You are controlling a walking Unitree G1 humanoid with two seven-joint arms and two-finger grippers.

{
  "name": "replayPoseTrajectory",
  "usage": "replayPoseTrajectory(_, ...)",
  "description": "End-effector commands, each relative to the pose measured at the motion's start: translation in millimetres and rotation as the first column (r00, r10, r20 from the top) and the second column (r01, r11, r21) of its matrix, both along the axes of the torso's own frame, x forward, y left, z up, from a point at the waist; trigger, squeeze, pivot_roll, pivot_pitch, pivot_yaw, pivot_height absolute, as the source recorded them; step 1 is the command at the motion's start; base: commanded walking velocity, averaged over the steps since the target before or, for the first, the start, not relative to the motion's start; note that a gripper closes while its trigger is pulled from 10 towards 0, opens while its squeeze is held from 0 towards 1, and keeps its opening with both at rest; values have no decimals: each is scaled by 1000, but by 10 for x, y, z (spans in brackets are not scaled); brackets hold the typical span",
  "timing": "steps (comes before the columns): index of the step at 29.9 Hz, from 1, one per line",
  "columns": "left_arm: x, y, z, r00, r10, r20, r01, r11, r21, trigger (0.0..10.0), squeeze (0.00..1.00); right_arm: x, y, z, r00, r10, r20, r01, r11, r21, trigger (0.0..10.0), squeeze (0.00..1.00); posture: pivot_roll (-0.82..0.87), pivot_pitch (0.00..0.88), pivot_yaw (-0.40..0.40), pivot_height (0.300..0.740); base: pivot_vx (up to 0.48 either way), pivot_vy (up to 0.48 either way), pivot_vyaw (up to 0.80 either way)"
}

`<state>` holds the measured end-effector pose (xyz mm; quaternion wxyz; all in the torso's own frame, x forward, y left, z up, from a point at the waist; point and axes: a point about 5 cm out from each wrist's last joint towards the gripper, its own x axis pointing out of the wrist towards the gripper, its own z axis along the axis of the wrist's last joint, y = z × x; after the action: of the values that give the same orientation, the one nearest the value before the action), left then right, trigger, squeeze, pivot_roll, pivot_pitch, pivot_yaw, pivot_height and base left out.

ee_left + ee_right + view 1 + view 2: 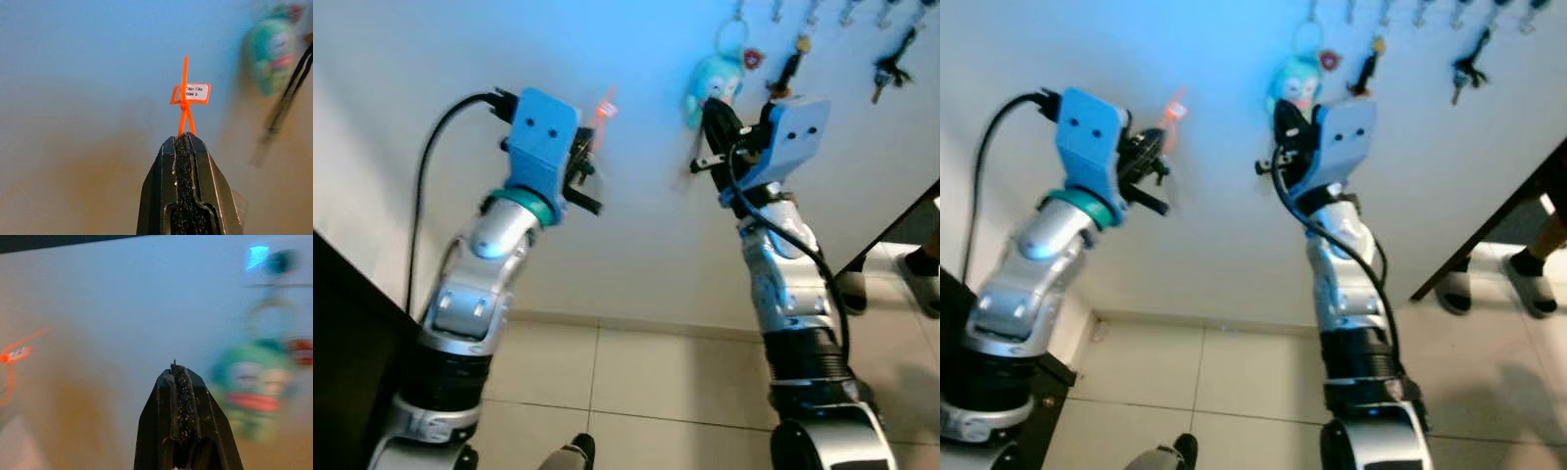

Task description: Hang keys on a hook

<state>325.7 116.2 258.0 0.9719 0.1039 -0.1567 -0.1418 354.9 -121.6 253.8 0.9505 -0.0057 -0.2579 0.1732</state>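
left gripper clenched on orange key tag | right gripper clenched, empty | teal plush keychain at its 1 o'clock

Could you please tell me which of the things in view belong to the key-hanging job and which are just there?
Belonging to the job:
- orange plastic key tag with white label, pinched in the left end effector
- row of wall hooks

Just there:
- teal plush toy keyring
- dark hanging keys
- right end effector, shut
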Motion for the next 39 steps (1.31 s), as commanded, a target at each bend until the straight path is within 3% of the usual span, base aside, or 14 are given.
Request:
replayPoseTrajectory(1,-31,55,-77,1000,21,-16,-20,999,40,10000,0,2,-39,-87,999,-2,-49,1,1000,-22,10000,0,88,0,47,740,0,0,788)
replayPoseTrajectory(6,-72,216,-180,996,81,-29,-80,996,40,10000,0,-53,-45,-306,985,51,-165,-62,996,-66,10000,0,85,0,35,740,0,0,788)
replayPoseTrajectory(9,-91,267,-207,995,97,-32,-97,995,29,10000,0,-103,-76,-378,982,57,-183,-74,994,-87,10000,0,86,0,26,740,0,0,763)
replayPoseTrajectory(15,-113,296,-222,994,112,-6,-112,993,38,10000,0,-231,-283,-473,980,-35,-195,30,999,-32,10000,0,61,0,29,740,0,0,291)
replayPoseTrajectory(16,-121,275,-252,994,109,-1,-109,991,73,10000,0,-342,-317,-483,987,-97,-126,88,994,-69,10000,0,49,0,34,740,0,0,0)
replayPoseTrajectory(19,-124,254,-267,994,107,-1,-106,991,81,10000,0,-424,-367,-508,980,-164,-112,162,986,-27,10000,0,44,0,35,740,0,0,0)
replayPoseTrajectory(21,-125,232,-270,995,103,2,-103,991,80,10000,0,-495,-502,-513,951,-291,-107,296,955,31,10000,0,31,0,40,740,0,0,0)
replayPoseTrajectory(22,-125,232,-270,995,103,2,-103,991,80,10000,0,-495,-502,-513,951,-291,-107,296,955,31,10000,0,31,0,40,740,0,0,0)
replayPoseTrajectory(23,-124,204,-272,995,95,8,-95,992,83,10000,0,-563,-697,-505,896,-434,-90,440,897,51,10000,0,31,0,40,740,0,0,0)
replayPoseTrajectory(24,-124,204,-272,995,95,8,-95,992,83,10000,0,-563,-697,-505,896,-434,-90,440,897,51,10000,0,31,0,40,740,0,0,0)
replayPoseTrajectory(26,-106,168,-269,996,85,14,-86,993,84,10000,0,-575,-868,-506,851,-516,-100,521,852,42,10000,0,0,0,38,740,0,-133,0)
replayPoseTrajectory(29,-95,145,-267,997,80,17,-81,993,83,10000,0,-572,-944,-510,833,-541,-114,547,836,33,10000,0,-1,0,39,740,0,-266,0)
replayPoseTrajectory(33,-93,97,-264,998,57,19,-58,995,82,10000,0,-515,-963,-459,828,-552,-96,556,831,23,10000,0,4,0,34,740,0,-395,0)
replayPoseTrajectory(39,-102,91,-262,999,52,18,-53,996,74,10000,0,-509,-857,-455,836,-541,-88,544,839,16,10000,0,6,0,32,740,0,-401,0)
